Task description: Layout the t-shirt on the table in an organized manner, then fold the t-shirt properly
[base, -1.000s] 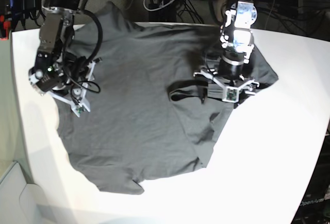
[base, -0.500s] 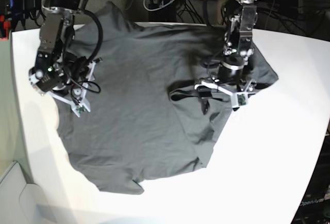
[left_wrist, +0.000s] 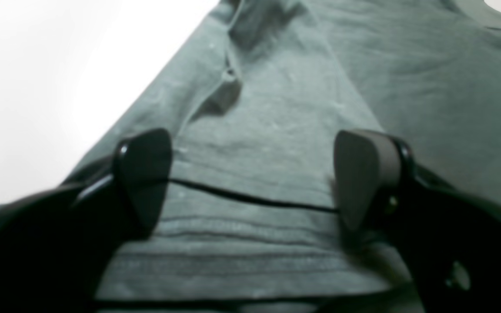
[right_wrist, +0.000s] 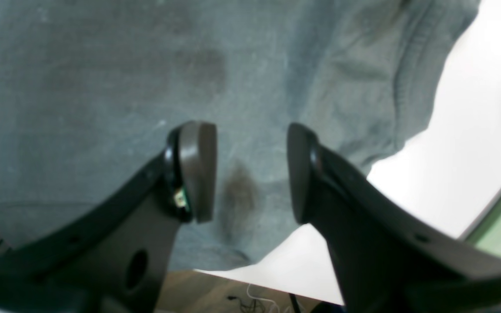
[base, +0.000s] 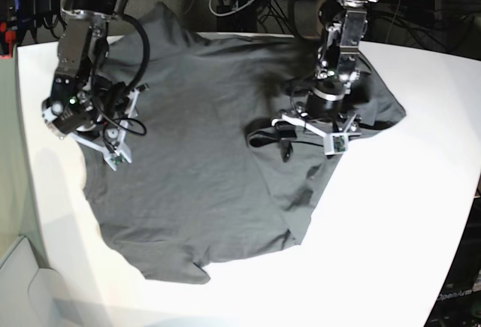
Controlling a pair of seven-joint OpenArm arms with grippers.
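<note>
The dark grey t-shirt [base: 203,154] lies spread over the white table [base: 391,229], with a folded flap and creases on its right side. My left gripper [base: 310,130] hovers over that rumpled part. In the left wrist view it [left_wrist: 250,178] stands wide open just above a stitched band of the t-shirt [left_wrist: 276,108], with nothing between the fingers. My right gripper [base: 101,128] is at the shirt's left edge. In the right wrist view it [right_wrist: 250,171] is open over the t-shirt [right_wrist: 102,87] near a sleeve edge, holding nothing.
Bare table [left_wrist: 37,87] shows left of the shirt in the left wrist view and to the right [right_wrist: 472,130] in the right wrist view. Cables and dark equipment [base: 248,0] crowd the space behind the far edge. A pale box [base: 22,282] sits at the bottom-left corner.
The left arm has swung its gripper leftward and turned it over the shirt's folded right part. The right arm and the shirt have stayed still.
</note>
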